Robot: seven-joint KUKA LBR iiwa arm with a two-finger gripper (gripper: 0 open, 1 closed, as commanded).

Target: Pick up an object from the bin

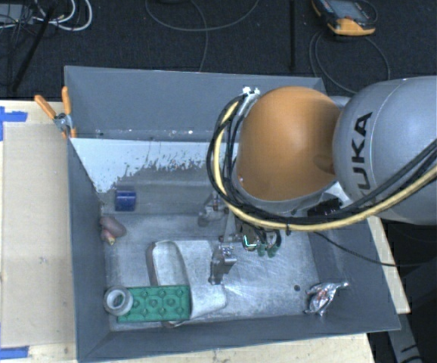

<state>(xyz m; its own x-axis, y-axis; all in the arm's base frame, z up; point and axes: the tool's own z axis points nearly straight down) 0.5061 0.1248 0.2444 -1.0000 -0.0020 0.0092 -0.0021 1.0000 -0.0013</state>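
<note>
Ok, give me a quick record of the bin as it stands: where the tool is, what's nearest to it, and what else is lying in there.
tool: mid-bin, below the orange cover
nearest: pale curved piece, just to view's left of the tool
front left: green studded plate, grey ring at its left end
back left: blue block, pinkish lump nearer the front
front right: crumpled silver thing, lying alone
held: nothing seen in the tool
</note>
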